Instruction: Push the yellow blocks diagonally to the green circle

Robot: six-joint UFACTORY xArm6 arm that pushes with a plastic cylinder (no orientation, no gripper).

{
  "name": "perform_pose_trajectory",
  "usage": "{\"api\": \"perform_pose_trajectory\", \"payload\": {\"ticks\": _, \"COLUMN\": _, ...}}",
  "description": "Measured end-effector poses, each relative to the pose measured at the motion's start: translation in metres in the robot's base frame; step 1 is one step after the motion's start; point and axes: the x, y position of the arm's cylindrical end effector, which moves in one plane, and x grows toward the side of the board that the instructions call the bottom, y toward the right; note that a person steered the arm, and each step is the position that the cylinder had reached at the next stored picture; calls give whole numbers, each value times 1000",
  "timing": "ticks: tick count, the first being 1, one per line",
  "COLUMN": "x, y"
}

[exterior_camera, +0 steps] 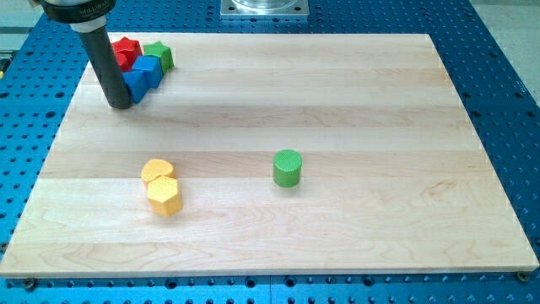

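The rod's tip (121, 103) is sitting by the blue blocks (142, 76), well apart from the two touching yellow blocks (160, 187) and the green circle (287, 167); no gripper is showing.

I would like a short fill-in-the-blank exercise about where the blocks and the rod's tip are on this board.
1. The two yellow blocks lie touching each other, toward the view's ____ of the green circle.
2. My tip stands next to the ____ blocks near the view's top left.
3. The green star sits beside a ____ block.

Missing words: left; blue; red
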Motion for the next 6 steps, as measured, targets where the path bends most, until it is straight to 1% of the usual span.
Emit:
{"api": "perform_pose_trajectory", "payload": {"ticks": 2, "x": 30, "y": 0}}
{"api": "perform_pose_trajectory", "payload": {"ticks": 3, "x": 31, "y": 49}}
{"api": "perform_pose_trajectory", "payload": {"ticks": 4, "x": 60, "y": 101}}
{"api": "perform_pose_trajectory", "payload": {"ticks": 5, "x": 123, "y": 101}}
{"api": "perform_pose_trajectory", "payload": {"ticks": 6, "x": 172, "y": 107}}
